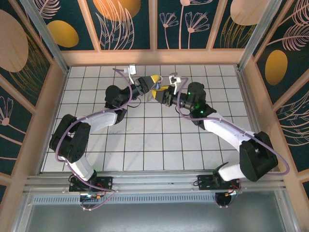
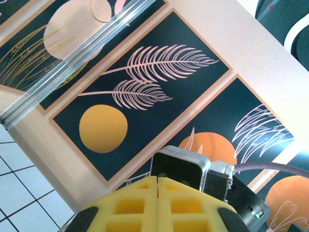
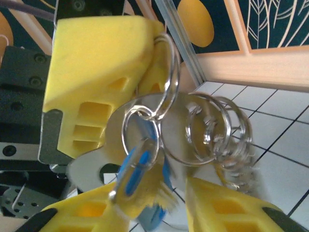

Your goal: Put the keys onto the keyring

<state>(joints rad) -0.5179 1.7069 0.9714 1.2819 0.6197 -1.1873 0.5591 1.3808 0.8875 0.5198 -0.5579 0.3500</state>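
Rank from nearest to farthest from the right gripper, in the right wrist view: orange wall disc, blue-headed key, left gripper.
1. Blue-headed key, low centre, within the right gripper.
2. Left gripper, upper left.
3. Orange wall disc, top, behind.

Robot lab test cell: white gridded surface point(image 1: 145, 145), leaf-printed wall panels point(image 1: 186, 21), aluminium frame rail point(image 1: 159, 182), left arm point(image 1: 99, 122) and right arm point(image 1: 227, 129) bolted down.

Blue-headed key point(image 3: 139, 166) hangs at a small ring of the silvery keyring point(image 3: 207, 133).

The left pincer point(image 2: 158, 193) seems shut, facing leaf-painted wall panels point(image 2: 145, 82).
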